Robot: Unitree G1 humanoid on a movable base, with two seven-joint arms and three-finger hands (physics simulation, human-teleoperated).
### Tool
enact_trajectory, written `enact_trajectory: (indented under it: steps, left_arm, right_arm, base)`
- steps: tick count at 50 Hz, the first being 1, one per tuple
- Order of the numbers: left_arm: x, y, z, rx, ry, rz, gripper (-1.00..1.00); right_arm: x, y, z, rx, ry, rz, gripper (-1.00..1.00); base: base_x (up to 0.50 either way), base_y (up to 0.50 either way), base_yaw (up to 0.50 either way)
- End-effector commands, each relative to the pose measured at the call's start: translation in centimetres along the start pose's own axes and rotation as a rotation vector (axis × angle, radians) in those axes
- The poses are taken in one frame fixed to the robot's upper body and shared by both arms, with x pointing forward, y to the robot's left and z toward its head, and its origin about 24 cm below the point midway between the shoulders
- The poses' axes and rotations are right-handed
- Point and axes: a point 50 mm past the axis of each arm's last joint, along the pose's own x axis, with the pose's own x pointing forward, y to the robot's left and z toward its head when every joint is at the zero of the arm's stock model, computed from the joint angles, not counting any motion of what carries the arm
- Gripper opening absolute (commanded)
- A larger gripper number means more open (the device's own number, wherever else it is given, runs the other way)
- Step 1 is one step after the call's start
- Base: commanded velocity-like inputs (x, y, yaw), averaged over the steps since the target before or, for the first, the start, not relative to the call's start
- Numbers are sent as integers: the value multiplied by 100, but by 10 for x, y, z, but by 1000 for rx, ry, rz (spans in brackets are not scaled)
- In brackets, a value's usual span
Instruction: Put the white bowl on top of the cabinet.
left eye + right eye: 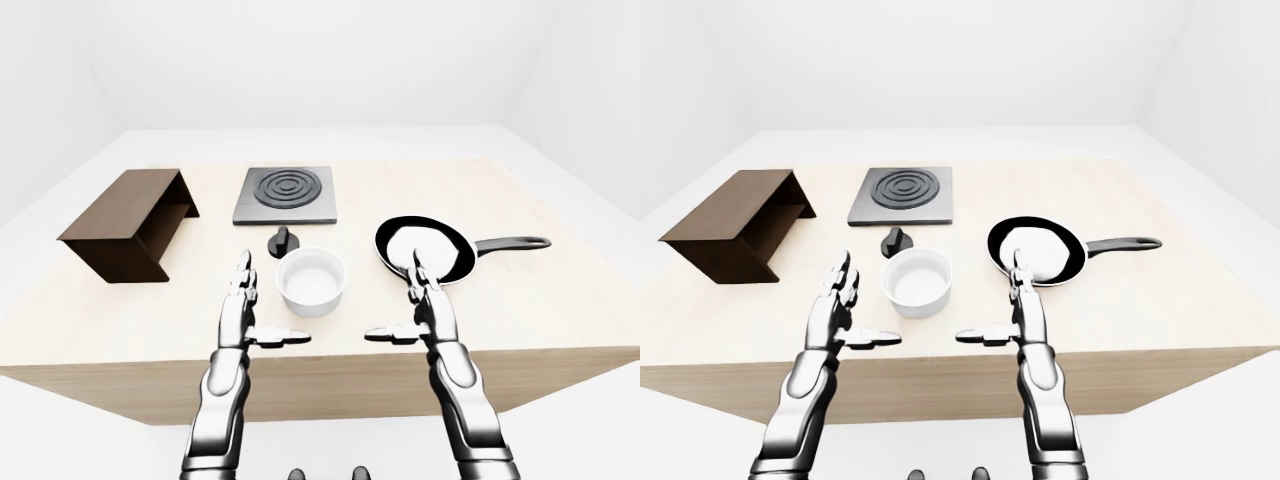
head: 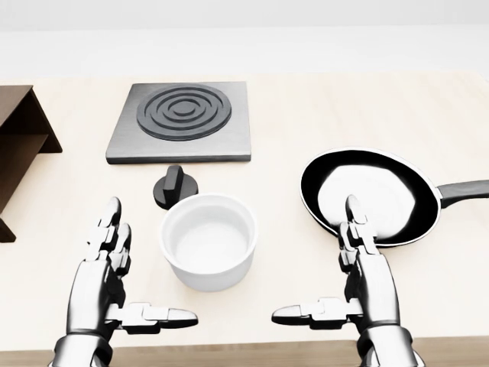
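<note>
The white bowl [image 2: 208,241] is seen upright on the pale worktop [image 2: 306,107], between the two raised hands and touched by neither, with a small black knob [image 2: 175,188] just beyond it and a dark stove plate [image 2: 182,121] farther off. The left hand [image 2: 107,264] and the right hand [image 2: 359,264] are both held open, fingers extended and thumbs turned inward toward each other. The brown cabinet [image 1: 130,225] is placed well to the left of the bowl, and a black frying pan [image 2: 370,197] is set to its right, partly overlapped by the right hand's fingers.
</note>
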Motion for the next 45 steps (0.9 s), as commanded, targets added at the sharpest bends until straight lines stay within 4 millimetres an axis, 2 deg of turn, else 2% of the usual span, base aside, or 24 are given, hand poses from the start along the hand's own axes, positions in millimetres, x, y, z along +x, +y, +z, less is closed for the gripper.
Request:
enact_trajectory:
  steps: [1,3,6,8,21,45]
  left_arm:
    - [-5,3,0,3,-6,-43,100]
    - [-5,3,1,3,-8,-45,100]
    - [-4,4,2,0,-11,-37,100]
    - [-4,4,2,0,-11,-40,100]
    - [-7,3,3,6,-22,-45,100]
    - [-4,2,-2,1,-7,-41,100]
  right_arm:
    - [-8,-12,8,12,-10,-2,100]
    - [-7,-14,13,24,-31,-18,100]
    - [-9,-15,7,-1,-8,-31,100]
    - [-10,-17,11,-9,-64,-57,100]
    - [-16,-17,13,-42,-104,-75,100]
    - [-13,-16,9,-49,-88,-78,100]
  base:
    - [0,0,0]
    - [0,0,0]
    - [0,0,0]
    - [0,0,0]
    - [0,0,0]
    - [3,17,0]
